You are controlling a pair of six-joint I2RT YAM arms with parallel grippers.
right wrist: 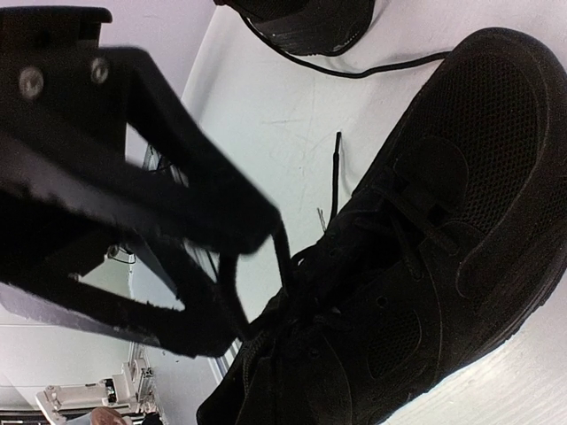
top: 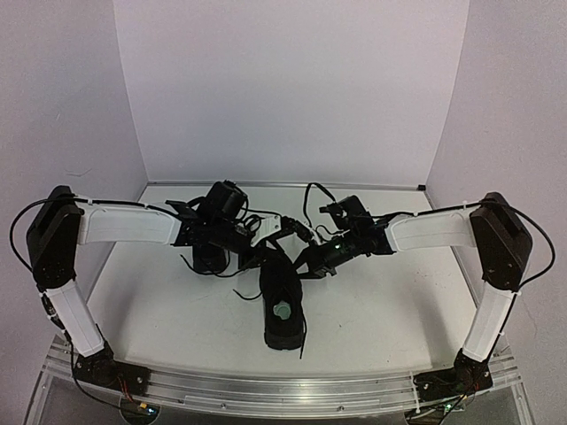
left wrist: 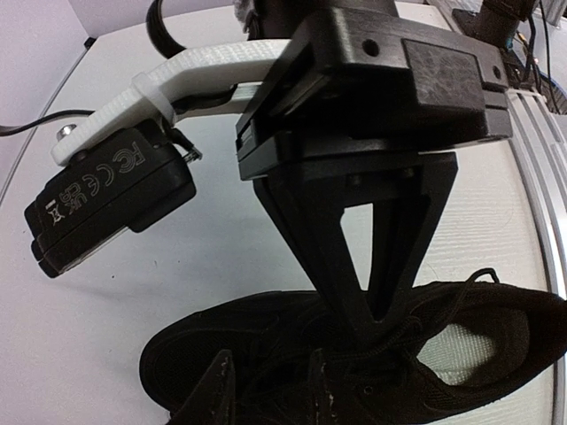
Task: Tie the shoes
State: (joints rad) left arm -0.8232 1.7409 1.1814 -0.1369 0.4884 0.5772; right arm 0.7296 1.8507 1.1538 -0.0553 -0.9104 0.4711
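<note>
One black shoe (top: 282, 297) lies in the middle of the table, with a pale patch inside its opening. It fills the left wrist view (left wrist: 354, 363) and the right wrist view (right wrist: 443, 221). The second black shoe (top: 206, 255) lies to its left, partly under my left arm, and shows at the top of the right wrist view (right wrist: 306, 22). My left gripper (left wrist: 268, 390) is open, its fingers hanging just over the middle shoe's toe and laces (top: 273, 251). My right gripper's fingers stand apart, with a loop of that shoe's lace at their tips, lifted above the tongue (top: 306, 258).
A loose lace end (right wrist: 335, 177) lies on the table beside the middle shoe. The right arm's wrist camera (left wrist: 111, 199) hangs close in front of my left gripper. White walls close off the back and both sides.
</note>
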